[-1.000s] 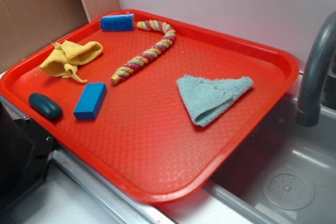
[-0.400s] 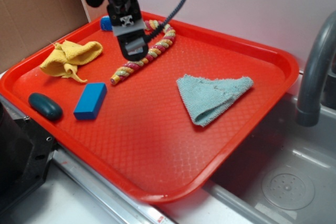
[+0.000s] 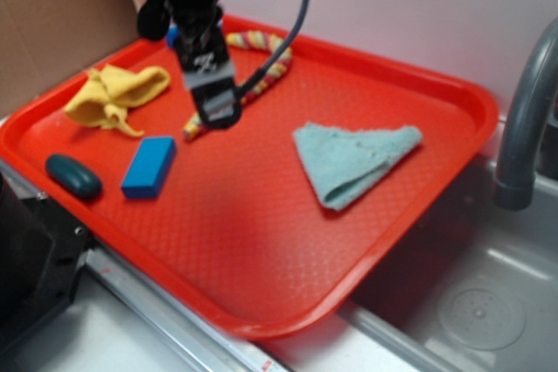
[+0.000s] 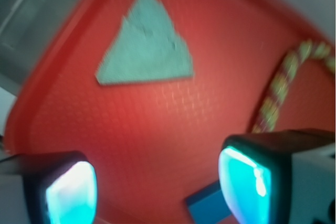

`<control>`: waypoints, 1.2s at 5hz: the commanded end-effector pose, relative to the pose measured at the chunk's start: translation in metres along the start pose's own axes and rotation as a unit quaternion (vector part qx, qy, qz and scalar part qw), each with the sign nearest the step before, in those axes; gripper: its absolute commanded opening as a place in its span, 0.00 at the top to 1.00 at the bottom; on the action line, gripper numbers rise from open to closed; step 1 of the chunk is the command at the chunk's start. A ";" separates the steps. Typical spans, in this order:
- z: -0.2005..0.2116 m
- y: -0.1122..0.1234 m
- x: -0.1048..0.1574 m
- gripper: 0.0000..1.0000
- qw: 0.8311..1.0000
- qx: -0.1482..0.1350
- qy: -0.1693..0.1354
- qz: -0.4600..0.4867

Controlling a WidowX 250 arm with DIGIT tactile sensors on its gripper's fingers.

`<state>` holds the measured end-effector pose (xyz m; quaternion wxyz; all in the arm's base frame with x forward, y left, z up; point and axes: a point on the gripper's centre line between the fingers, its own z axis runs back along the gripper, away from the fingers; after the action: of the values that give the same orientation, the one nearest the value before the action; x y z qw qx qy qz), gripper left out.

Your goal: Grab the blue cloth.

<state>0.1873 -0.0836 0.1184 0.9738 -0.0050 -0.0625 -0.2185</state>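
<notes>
**Closing on the blue cloth: approach and grasp**

Nearest the wrist camera: gripper (image 4: 157, 187) spread wide, nothing between the pads, hovering above bare tray (image 3: 261, 250). Just beside the right pad, a corner of a blue block (image 4: 205, 208); off to the right, the striped rope (image 4: 275, 95). Farther across the tray, well apart from the gripper: the blue cloth (image 3: 351, 161), lying flat, roughly triangular, alone on the right half near the rim by the faucet (image 3: 523, 128).

Best carried across over the open tray, clear of rope and block. Best lowered over the thicker folded middle rather than a thin corner, pressed down to the tray before closing.
</notes>
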 end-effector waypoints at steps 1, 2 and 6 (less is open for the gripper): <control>-0.046 -0.035 0.049 0.00 0.993 -0.002 0.028 0.115; -0.060 -0.036 0.070 0.00 0.989 -0.006 0.039 0.142; -0.094 -0.056 0.037 0.00 0.975 0.009 0.122 0.185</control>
<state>0.2099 -0.1451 0.0227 0.9969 0.0256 0.0678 -0.0316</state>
